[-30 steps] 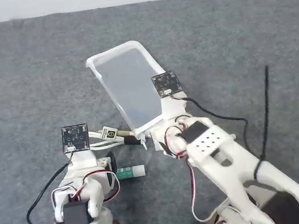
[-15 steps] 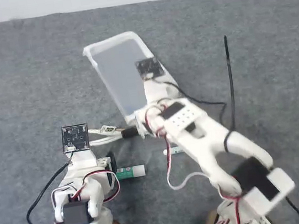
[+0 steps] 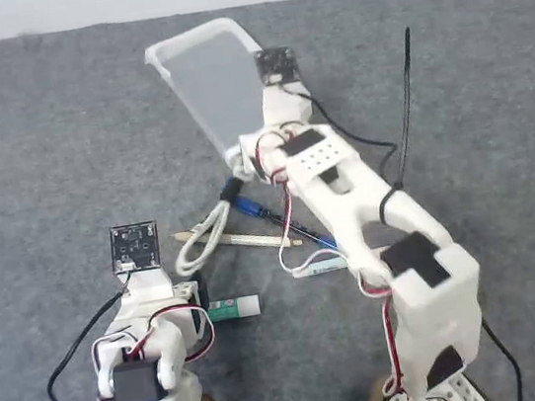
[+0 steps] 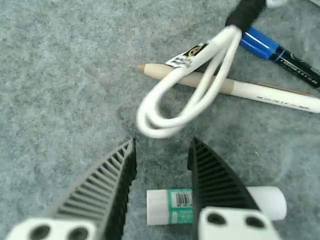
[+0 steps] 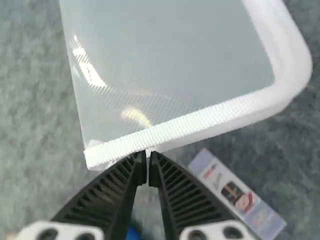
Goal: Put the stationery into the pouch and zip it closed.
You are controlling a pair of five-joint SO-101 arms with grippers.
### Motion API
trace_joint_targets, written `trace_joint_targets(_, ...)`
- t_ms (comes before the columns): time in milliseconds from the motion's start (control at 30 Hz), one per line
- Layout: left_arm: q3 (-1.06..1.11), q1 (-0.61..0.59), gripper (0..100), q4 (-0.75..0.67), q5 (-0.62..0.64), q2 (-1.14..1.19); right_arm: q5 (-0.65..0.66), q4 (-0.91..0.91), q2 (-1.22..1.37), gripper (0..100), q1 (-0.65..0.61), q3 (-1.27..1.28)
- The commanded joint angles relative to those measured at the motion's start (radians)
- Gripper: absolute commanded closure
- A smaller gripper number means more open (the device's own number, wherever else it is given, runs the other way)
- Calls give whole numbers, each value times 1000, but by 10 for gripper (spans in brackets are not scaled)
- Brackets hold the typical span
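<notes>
At far centre of the worktop (image 3: 60, 140), the right gripper (image 5: 148, 157) was closed on the near short edge of the pouch (image 5: 170, 65), with its jaws pinched on the woven zip band. The pouch's long axis ran away from the arms, leaning left in the high view. Could not tell whether its mouth was open. The left gripper (image 4: 163, 145) hung open and empty close to its own base, well apart from the pouch.

Key relation: all the loose stationery lay on the near side of the pouch's held edge, between the two grippers, most of it nearer the left one.
- Glue stick (image 4: 170, 206): just under the left gripper, back from its tips and partly hidden behind one jaw. Its long axis ran from jaw to jaw, so I judged a wrist turn would be needed to close across the barrel.
- White cable (image 4: 190, 85): its loop lay just beyond the tips, draped over the pale pencil (image 4: 260, 92).
- Blue pen (image 4: 262, 42): farther on; it slanted more along the pouch than across it, the pencil diagonally to the pouch.
- Flat printed packet (image 5: 232, 192): just beside the right gripper.

Count: one pouch, one glue stick, one cable, one pencil, one blue pen, one packet, one pale tube. Six items outside the pouch, none visibly inside.
</notes>
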Motion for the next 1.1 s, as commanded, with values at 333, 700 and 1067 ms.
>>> trace_joint_targets(333,-12,-3,840,5,2,-15,-195,420,-15,837,-64,-353)
trace_joint_targets(700,-12,-3,840,5,2,-15,-273,414,30,833,-191,-334)
trace_joint_targets(1067,-12,-3,840,5,2,-15,-273,320,206,835,-182,-399)
